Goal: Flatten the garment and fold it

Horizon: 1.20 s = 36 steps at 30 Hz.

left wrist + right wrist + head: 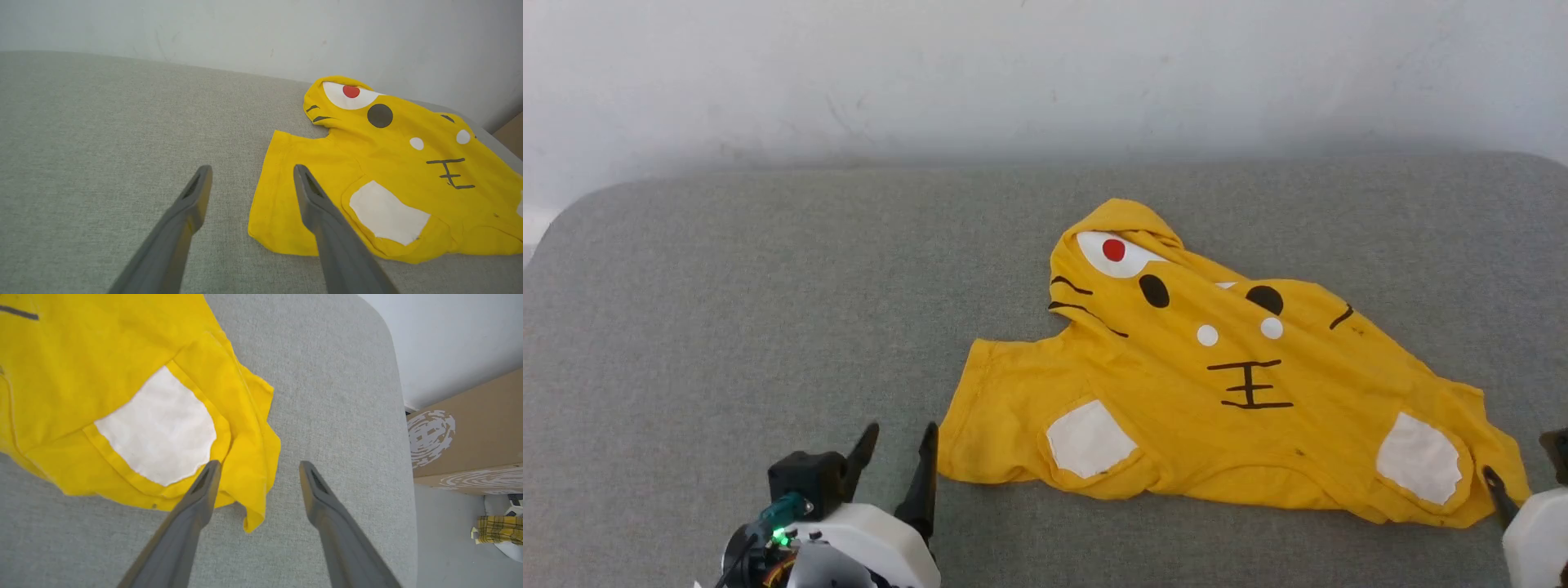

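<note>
Currently the garment (1217,384) lies print-side up on the grey cushioned surface (727,286), right of centre, with its 2 sleeves toward the robot.

Flattening is judged only partly done: the far end is bunched and turned over, the near edge is rolled under, and the right sleeve is crumpled. 0 folds are made.

The left gripper (902,429) is spread and empty, just beside the left sleeve edge. The right gripper (259,463) is spread over the crumpled sleeve corner and pinches nothing.

Outstanding: smoothing, then all folding.
</note>
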Available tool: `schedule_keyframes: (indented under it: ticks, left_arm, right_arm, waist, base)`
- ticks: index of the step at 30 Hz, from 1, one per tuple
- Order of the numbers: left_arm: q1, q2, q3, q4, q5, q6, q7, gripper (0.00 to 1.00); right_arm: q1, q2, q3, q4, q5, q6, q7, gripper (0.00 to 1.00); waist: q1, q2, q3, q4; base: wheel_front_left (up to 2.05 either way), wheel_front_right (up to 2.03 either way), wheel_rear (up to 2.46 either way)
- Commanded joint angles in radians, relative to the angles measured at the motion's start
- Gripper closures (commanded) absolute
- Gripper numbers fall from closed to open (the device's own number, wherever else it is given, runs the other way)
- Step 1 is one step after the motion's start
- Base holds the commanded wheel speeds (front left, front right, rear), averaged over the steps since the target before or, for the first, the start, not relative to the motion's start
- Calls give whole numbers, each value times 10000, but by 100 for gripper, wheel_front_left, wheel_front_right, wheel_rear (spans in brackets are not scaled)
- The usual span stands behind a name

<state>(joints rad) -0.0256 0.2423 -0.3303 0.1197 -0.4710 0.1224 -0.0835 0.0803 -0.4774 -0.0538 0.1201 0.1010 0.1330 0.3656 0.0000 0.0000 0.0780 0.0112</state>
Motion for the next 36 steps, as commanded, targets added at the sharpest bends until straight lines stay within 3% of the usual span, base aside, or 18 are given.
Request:
schedule_keyframes:
  ticks: [1,9,13,22,23,24,25,28,36]
  left_arm:
    - [169,59,-71,21,-98,-44,306,0]
    - [440,321,-308,74,-383,297,2176,0]
    - [127,430,-321,336,-292,424,2489,0]
    - [-611,479,-449,1470,-290,398,3058,0]
    - [-638,497,-531,1607,-322,319,3245,23]
    - [-655,531,-653,1726,-354,177,3455,85]
    - [-662,562,-750,1815,-399,38,3626,100]
    - [-742,584,-611,1782,-473,7,3354,100]
    - [-691,792,626,758,-428,805,1381,100]
  right_arm:
    - [118,178,-7,-292,221,-23,-110,0]
    - [655,1805,-267,-2169,1342,-23,-517,0]
    - [616,2429,-161,-2712,1756,-23,-745,0]
    - [428,2833,-30,-2502,1695,-23,-1333,0]
    - [403,2846,-35,-2460,1670,-23,-1375,0]
    - [377,2867,-53,-2415,1655,-23,-1412,0]
    - [356,2887,-73,-2365,1639,-23,-1443,0]
    - [337,2922,-141,-2221,1586,-23,-1480,0]
    - [570,3007,-323,-1968,1445,-23,-877,0]
  waist:
    - [0,0,-157,-119]
    - [0,0,-318,-714]
    - [0,0,-88,-977]
    - [0,0,554,-1318]
    - [0,0,617,-1327]
    - [0,0,664,-1326]
    - [0,0,685,-1319]
    - [0,0,686,-1221]
    - [0,0,354,-762]
  base:
    - [0,0,0]
    - [0,0,0]
    - [0,0,0]
    - [0,0,0]
    - [0,0,0]
    - [0,0,0]
    - [0,0,0]
    - [0,0,0]
    - [0,0,0]
